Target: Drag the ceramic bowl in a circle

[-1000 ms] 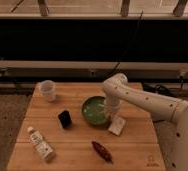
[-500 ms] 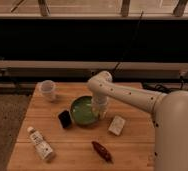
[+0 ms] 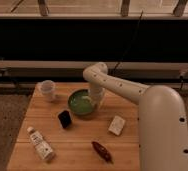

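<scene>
On the wooden table [image 3: 82, 145], a white cup [image 3: 47, 89] stands far left, a bottle [image 3: 40, 144] near left. The ceramic bowl [image 3: 82, 104] sits mid-table; the gripper [image 3: 94, 102] reaches into its right side.

A wooden surface [image 3: 82, 150] carries several loose items. Near its back left corner stands a small translucent white cup [image 3: 47, 90], upright. A small black object [image 3: 64, 119] sits toward the middle. At the front left lies a white bottle [image 3: 41, 144] on its side, angled, with a label on its body. A dark red object [image 3: 102, 150] lies at the front, and a pale rectangular packet [image 3: 117, 125] rests to the right. The gripper [image 3: 94, 102] hangs above the middle of the surface.
</scene>
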{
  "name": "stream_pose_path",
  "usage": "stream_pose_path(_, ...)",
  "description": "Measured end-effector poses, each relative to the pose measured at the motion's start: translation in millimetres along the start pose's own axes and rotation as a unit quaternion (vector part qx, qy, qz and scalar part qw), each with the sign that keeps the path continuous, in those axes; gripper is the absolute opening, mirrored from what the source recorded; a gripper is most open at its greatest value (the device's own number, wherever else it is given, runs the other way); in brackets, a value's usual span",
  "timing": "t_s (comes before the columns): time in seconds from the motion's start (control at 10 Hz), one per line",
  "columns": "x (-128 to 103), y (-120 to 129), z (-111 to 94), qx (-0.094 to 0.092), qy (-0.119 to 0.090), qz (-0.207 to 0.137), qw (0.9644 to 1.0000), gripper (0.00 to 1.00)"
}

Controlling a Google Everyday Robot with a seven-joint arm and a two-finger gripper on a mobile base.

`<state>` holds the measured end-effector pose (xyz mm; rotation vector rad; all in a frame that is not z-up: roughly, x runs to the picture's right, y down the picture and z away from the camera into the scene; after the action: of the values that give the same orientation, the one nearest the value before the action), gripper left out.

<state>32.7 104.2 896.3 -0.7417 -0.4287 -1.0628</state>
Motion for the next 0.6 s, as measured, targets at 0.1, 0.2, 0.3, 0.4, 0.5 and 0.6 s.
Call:
stream_pose_path(0.1, 15, -6, -5, -0.003, 0.004, 0.005, 1.0, 0.01)
stream_pose_path(0.2, 29, -10, -10, -0.004, 0.009, 0.012, 0.9999, 0.01)
stream_pose_path(0.3, 36, -9, -13, -0.003, 0.012, 0.018, 0.9998, 0.01)
stream_pose_path(0.4, 45, -2, -16, -0.005, 0.017, 0.028, 0.9995, 0.01)
stream_pose_path(0.5, 53, 9, -18, -0.006, 0.02, 0.038, 0.999, 0.01)
stream_pose_path(0.6, 60, 19, -20, -0.006, 0.022, 0.048, 0.9986, 0.01)
